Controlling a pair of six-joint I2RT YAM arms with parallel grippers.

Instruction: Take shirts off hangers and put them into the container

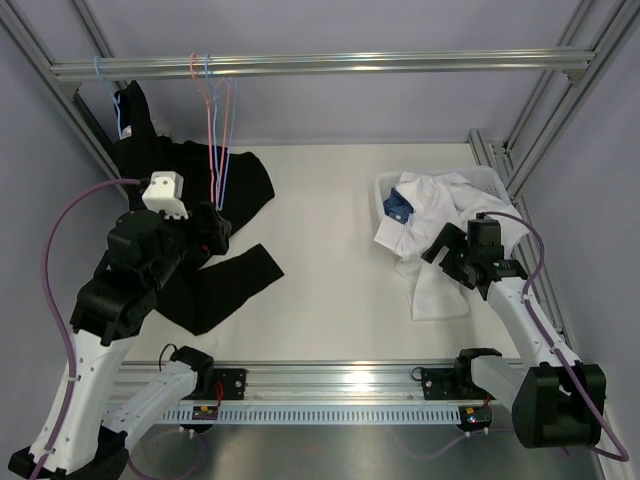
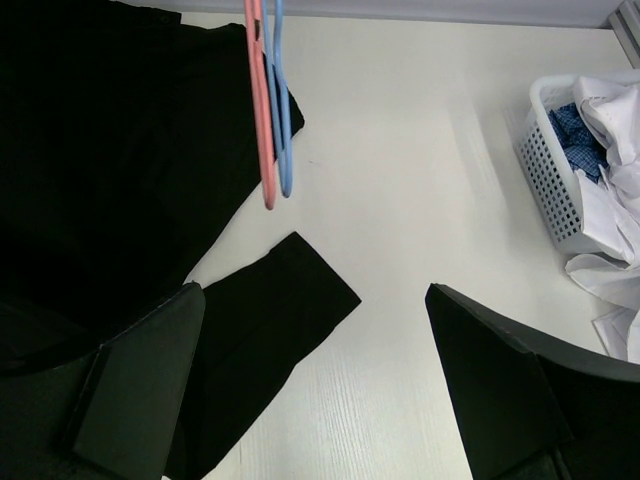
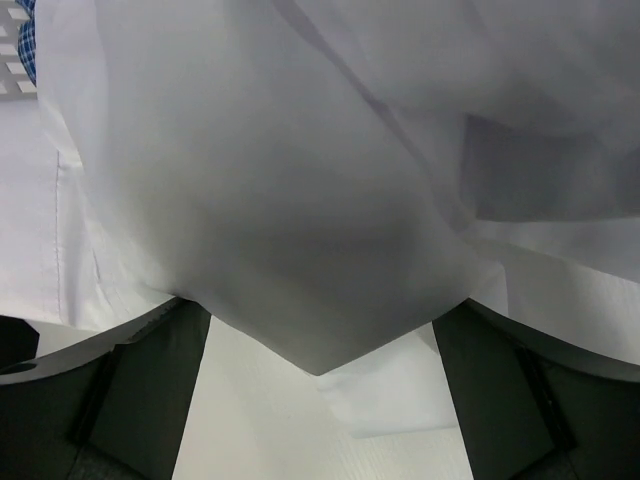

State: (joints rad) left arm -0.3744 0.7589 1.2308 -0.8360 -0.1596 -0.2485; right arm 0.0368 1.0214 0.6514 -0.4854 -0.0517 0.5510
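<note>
The container [image 1: 488, 176] stands at the far right of the table [image 1: 330, 230]. It holds the blue shirt [image 1: 398, 205] and part of the white shirt [image 1: 440, 270], which spills over its near rim onto the table. The black shirt [image 1: 235, 280] hangs at the left, on the leftmost hanger. On the left gripper [image 2: 312, 300] and the right gripper [image 3: 320, 315] the fingers are apart and clamp nothing.

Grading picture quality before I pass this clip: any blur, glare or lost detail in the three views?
Top external: sharp, even light, with glare on the near aluminium rail. Left wrist: the black shirt is featureless black. Right wrist: the white shirt fills the frame, soft and shadowed grey.
</note>
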